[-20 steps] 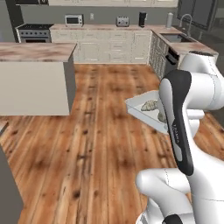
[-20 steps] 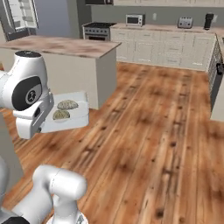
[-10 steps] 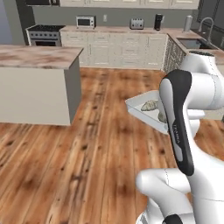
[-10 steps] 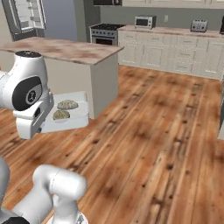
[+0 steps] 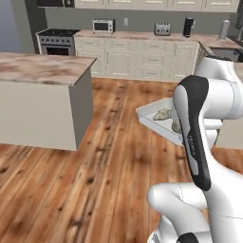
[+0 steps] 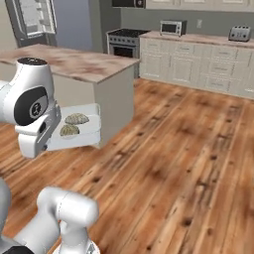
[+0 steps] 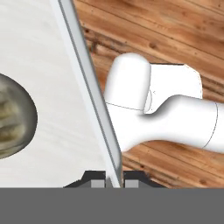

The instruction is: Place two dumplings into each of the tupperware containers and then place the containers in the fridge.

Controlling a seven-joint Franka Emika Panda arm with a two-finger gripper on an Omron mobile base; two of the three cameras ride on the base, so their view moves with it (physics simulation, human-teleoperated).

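Observation:
A shallow clear-grey tupperware container (image 5: 153, 116) hangs in the air in front of my arm, over the wooden floor. It also shows in the right base view as the container (image 6: 88, 139). Two tan dumplings (image 5: 163, 114) (image 5: 176, 126) lie in it, seen from the other side as dumplings (image 6: 77, 118) (image 6: 69, 130). In the hand view my gripper (image 7: 113, 181) is shut on the container's rim (image 7: 87, 83), with one dumpling (image 7: 13, 116) to the left of it. The fridge (image 6: 33, 19) stands open at the far left, behind the island.
A kitchen island (image 5: 42, 102) (image 6: 94, 74) with a marbled top stands ahead on the left. Behind it are a stove (image 5: 56, 42) and a counter run with a microwave (image 5: 103, 26) and a toaster (image 5: 163, 29). Open wooden floor (image 6: 188, 144) stretches to the right.
The whole scene has slid right in both base views, so the camera has turned left, bringing the fridge further into view. The container stays held in the same place relative to my arm.

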